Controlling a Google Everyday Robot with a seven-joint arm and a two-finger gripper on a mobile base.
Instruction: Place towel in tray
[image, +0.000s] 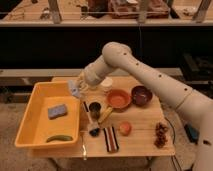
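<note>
My gripper is at the end of the white arm reaching in from the right. It hangs over the right rim of the yellow tray, which stands on the left part of the table. It is shut on the towel, a small pale grey-blue cloth hanging from it just above the tray's right wall. In the tray lie a small blue rectangular pad and a green-yellow curved item.
On the wooden table right of the tray: a dark cup, an orange bowl, a dark purple bowl, a white cup, a striped oblong item, an orange fruit and a dark cluster.
</note>
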